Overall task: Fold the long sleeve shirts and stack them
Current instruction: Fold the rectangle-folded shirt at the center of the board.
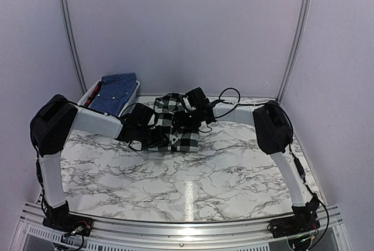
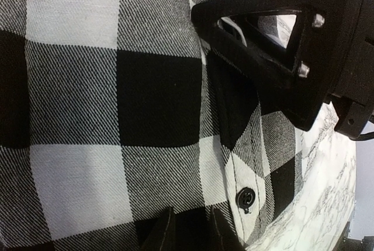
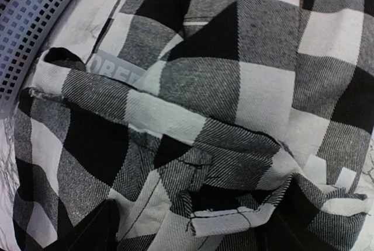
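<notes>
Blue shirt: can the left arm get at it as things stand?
Probably. The blue shirt lies uncovered on the basket, on that arm's side. The left gripper looks part open and empty over the checked shirt, so it has nothing to let go of first.

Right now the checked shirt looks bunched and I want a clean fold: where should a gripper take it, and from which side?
Probably the buttoned front edge of the checked shirt, approached from the marble table beside it: that edge lies flat, straight and exposed, while the rest is crumpled.
</notes>
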